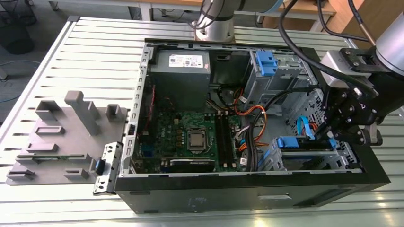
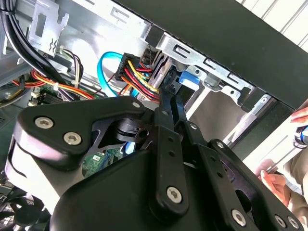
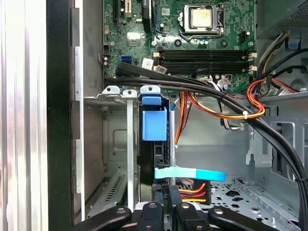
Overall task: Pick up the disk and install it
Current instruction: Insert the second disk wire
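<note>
- I am reaching my gripper [image 1: 330, 136] down into the open computer case [image 1: 252, 190], at the near corner on the exterior view's right.
- My jaws are drawn close together in both wrist views, with the tips resting at the disk's end. I cannot tell whether they are pinching anything.
- The disk [image 3: 153, 126] is standing on edge in the metal drive cage [image 3: 118, 139], with an empty bay between it and the case's side wall. Its blue carrier is facing me.
- A light-blue cable [image 3: 192, 173] and a bundle of red, yellow and black wires [image 3: 192, 190] are crossing just beside my fingertips [image 3: 169, 195].
- I am judging the disk to be stiff, fairly heavy for its size and sensitive to knocks, with smooth metal faces that could slip.
- I am judging the blue carrier's edges to be the safer hold, away from the plugs.
</note>
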`<state>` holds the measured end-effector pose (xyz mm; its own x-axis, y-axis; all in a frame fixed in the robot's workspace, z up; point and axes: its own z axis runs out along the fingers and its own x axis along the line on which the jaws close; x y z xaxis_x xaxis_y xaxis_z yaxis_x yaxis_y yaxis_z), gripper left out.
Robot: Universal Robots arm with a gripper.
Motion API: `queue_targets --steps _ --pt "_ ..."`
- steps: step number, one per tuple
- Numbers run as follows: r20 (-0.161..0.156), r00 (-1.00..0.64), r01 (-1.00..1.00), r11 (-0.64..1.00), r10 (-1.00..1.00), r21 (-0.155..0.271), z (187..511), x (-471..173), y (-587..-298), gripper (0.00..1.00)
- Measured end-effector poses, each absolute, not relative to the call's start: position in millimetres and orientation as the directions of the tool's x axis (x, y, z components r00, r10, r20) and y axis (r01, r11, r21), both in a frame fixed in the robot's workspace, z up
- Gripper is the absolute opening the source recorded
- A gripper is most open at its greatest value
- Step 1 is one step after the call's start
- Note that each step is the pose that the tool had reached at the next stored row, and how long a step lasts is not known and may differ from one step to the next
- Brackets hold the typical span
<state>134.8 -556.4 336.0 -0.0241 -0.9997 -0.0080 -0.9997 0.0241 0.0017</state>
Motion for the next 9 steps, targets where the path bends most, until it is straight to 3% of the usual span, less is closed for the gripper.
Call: queue_targets --steps 9 --pt "-0.005 -0.024 -1.000 0.024 -1.000 0.001 335.1 134.3 -556.4 0.17"
